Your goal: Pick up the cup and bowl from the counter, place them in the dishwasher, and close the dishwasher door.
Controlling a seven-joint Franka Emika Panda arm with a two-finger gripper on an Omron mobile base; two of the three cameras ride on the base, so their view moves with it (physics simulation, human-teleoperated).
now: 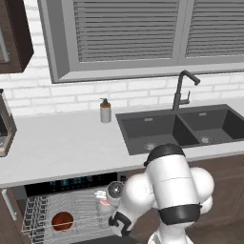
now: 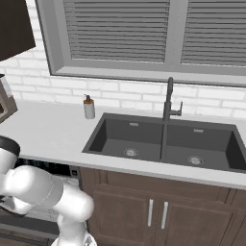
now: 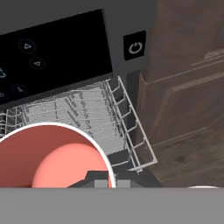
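Down at the lower left of the left base view, the bowl (image 1: 62, 220) already lies in the dishwasher (image 1: 57, 209) rack. Just right of it, the gripper (image 1: 106, 202) pinches the cup (image 3: 52, 155) by its rim over the wires. I'd lower it level, seat it between tines, then let go.

Soap dispenser (image 1: 105, 111) beside sink (image 1: 183, 127), black faucet (image 1: 183, 89), perhaps a coffee machine (image 1: 5, 126) far left.
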